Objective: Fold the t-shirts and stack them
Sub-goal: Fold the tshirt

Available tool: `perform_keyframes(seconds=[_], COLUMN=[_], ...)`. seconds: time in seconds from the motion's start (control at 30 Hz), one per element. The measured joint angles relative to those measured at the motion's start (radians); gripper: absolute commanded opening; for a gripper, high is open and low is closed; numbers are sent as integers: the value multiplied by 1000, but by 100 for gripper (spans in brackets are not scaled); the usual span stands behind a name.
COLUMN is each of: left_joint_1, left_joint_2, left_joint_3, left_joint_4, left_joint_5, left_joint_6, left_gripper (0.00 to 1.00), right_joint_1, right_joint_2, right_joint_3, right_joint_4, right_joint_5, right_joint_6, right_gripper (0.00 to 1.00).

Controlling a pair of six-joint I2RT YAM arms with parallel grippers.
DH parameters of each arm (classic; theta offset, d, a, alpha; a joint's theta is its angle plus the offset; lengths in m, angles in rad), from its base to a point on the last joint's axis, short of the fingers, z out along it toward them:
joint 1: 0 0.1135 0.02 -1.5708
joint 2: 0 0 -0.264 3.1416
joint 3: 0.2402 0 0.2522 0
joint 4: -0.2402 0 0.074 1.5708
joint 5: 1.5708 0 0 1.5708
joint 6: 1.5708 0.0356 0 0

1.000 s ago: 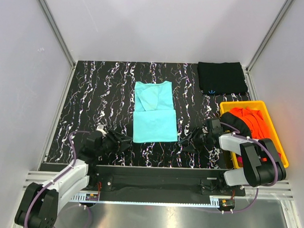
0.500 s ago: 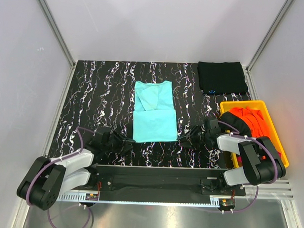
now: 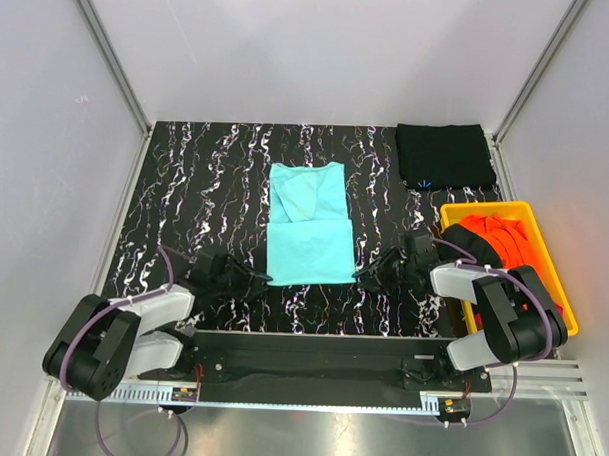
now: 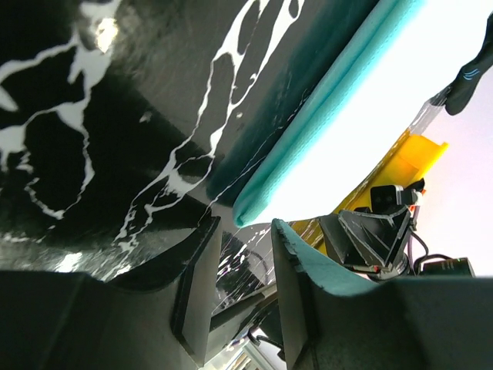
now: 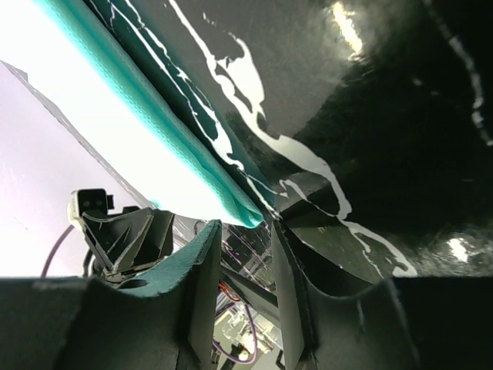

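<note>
Flanking the light teal t-shirt [image 3: 306,238] at the centre of the counter [image 3: 200,204], your left arm [image 3: 162,308] and right arm [image 3: 463,284] sit low at its 7 and 5 o'clock corners. Their jaws are parted and empty, with the cloth edge at their mouths. Risk: pinching only one layer, or scraping the counter, would spoil the fold. The black t-shirt [image 3: 444,156] lies at 1 o'clock and the yellow bin [image 3: 485,208] holding the orange t-shirt [image 3: 499,243] at 4 o'clock; neither obstructs.

Low, reaching inward: left arm [image 3: 158,305], right arm [image 3: 459,281]; jaws of both parted, gap seemingly narrow.
</note>
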State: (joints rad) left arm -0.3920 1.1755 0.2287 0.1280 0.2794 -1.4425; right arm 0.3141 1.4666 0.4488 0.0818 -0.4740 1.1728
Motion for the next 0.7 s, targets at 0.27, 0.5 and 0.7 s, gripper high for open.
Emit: perform_keyframes(seconds=[0.27, 0.5, 0.7], left_joint_1=[0, 0, 8], left_joint_2=[48, 105, 118], left_joint_3=[23, 40, 40], left_joint_4=[11, 53, 62], left_joint_5=[4, 20, 29], left_joint_6=[6, 24, 39], left_gripper=[36, 27, 25], right_joint_1=[27, 45, 46], right_joint_2=[6, 18, 20], right_joint_3=[8, 16, 17], right_joint_4=[1, 5, 5], right_joint_5=[14, 19, 22], right_joint_6=[16, 31, 37], right_gripper=[41, 40, 41])
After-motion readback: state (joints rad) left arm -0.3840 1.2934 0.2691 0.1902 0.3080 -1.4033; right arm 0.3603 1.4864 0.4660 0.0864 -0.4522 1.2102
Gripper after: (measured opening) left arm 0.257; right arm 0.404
